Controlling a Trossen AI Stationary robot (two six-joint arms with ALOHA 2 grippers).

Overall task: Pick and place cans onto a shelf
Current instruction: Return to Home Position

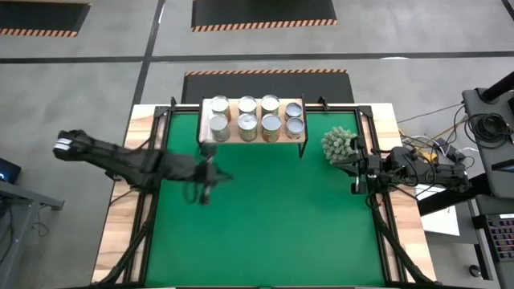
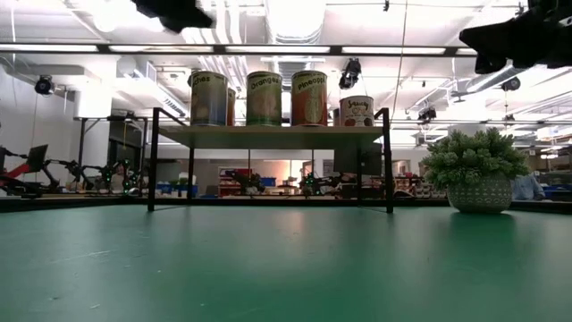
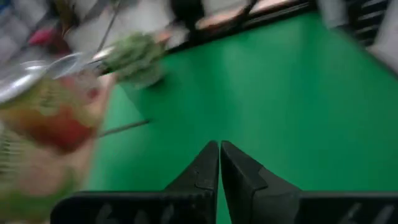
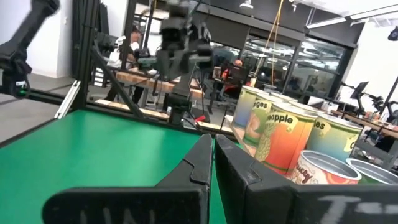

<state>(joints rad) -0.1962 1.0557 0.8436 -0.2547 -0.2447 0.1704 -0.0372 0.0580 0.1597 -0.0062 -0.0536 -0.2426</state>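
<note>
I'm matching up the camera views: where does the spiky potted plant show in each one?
High view: the plant stands right of the shelf.
Low view: the plant stands right of the shelf.
Left wrist view: the plant, blurred, beyond the cans.
Right wrist view: not in it.
Shared landmark: the cans on the shelf.

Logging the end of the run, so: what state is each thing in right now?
cans: all eight upright on the shelf, two rows of four.
shelf: standing at the green mat's far edge, holding the cans.
left hand: shut, empty, over the green mat before the shelf.
right hand: shut, empty, beside the plant.
plant: upright in its pot, right of the shelf.
</note>
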